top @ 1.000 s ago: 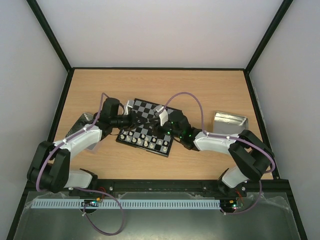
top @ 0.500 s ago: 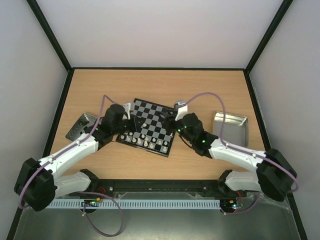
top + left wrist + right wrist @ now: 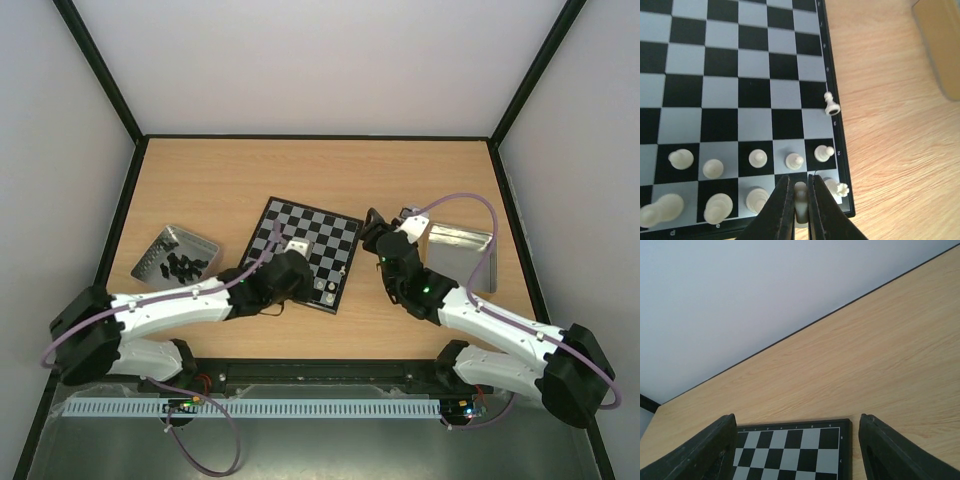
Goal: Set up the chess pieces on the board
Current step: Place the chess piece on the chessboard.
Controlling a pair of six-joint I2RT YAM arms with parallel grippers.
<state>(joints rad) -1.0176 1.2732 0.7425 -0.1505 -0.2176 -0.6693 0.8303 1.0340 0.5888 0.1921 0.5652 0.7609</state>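
The board (image 3: 318,236) lies mid-table. Cream chess pieces fill its near rows: small ones (image 3: 757,158) in the second row, taller ones (image 3: 717,207) in the nearest, and one (image 3: 837,188) on the corner square. A stray small piece (image 3: 831,105) lies on its side on the board's right rim. My left gripper (image 3: 799,181) is shut on a cream piece (image 3: 801,196) over the near-row square beside that corner. My right gripper (image 3: 795,455) hangs open and empty off the board's far right corner (image 3: 840,432), seen from above as the right gripper (image 3: 376,234).
A silver tray (image 3: 160,245) with several black pieces (image 3: 183,265) sits left of the board. Another silver tray (image 3: 462,245) lies to the right, just behind my right arm. Black frame rails border the wooden table.
My left arm swung from the board's left side to its near right corner, uncovering the left tray. My right gripper pulled back off the board to the right and opened.
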